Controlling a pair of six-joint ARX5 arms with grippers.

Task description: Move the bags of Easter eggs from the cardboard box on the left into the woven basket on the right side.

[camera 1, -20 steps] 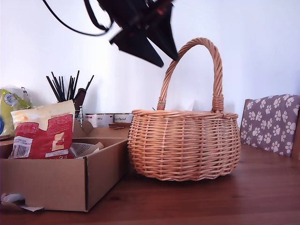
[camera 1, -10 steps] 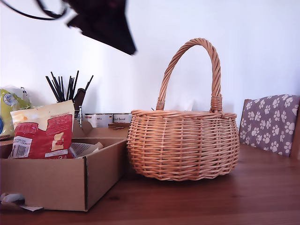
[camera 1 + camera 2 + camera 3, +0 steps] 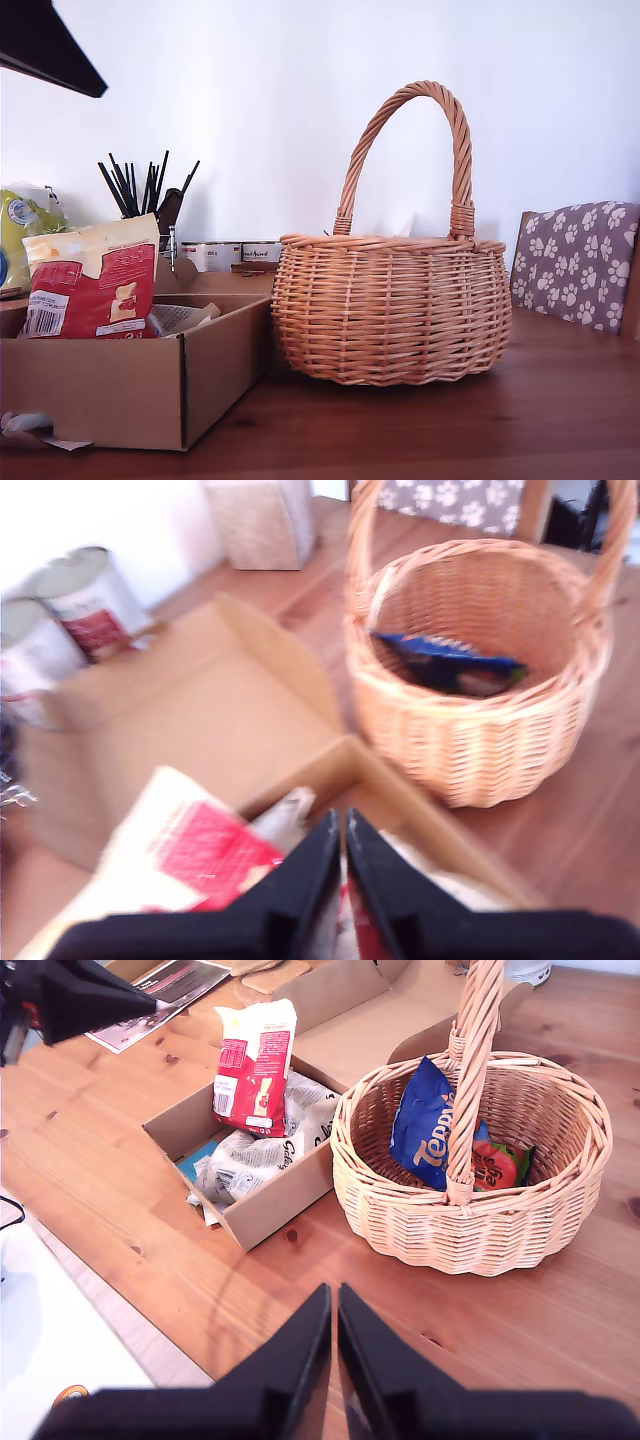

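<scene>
The cardboard box [image 3: 110, 390] stands at the exterior view's left, with a red-and-cream bag [image 3: 92, 280] upright in it beside pale whitish bags [image 3: 260, 1150]. To its right stands the woven basket [image 3: 390, 310], and a blue bag [image 3: 425, 1125] and a red-and-green packet lie inside. My first gripper [image 3: 343, 850] is shut and holds nothing. It hangs high above the red-and-cream bag [image 3: 190, 860] and shows only as a black tip [image 3: 90, 84] in the exterior view's top left corner. My second gripper [image 3: 334, 1310] is shut on nothing, high over the table in front of the box [image 3: 270, 1205] and basket [image 3: 480, 1225].
A yellow-green bag [image 3: 20, 235], a holder of black sticks [image 3: 140, 190] and tins [image 3: 225, 255] stand behind the box. A paw-print cushion [image 3: 575, 265] is at the exterior view's right. A magazine [image 3: 170, 985] lies beyond the box. The table's edge [image 3: 90, 1290] runs near the box.
The first gripper has swung from above the basket's handle leftwards to the exterior view's top left corner, over the box. The bags, box and basket stay put.
</scene>
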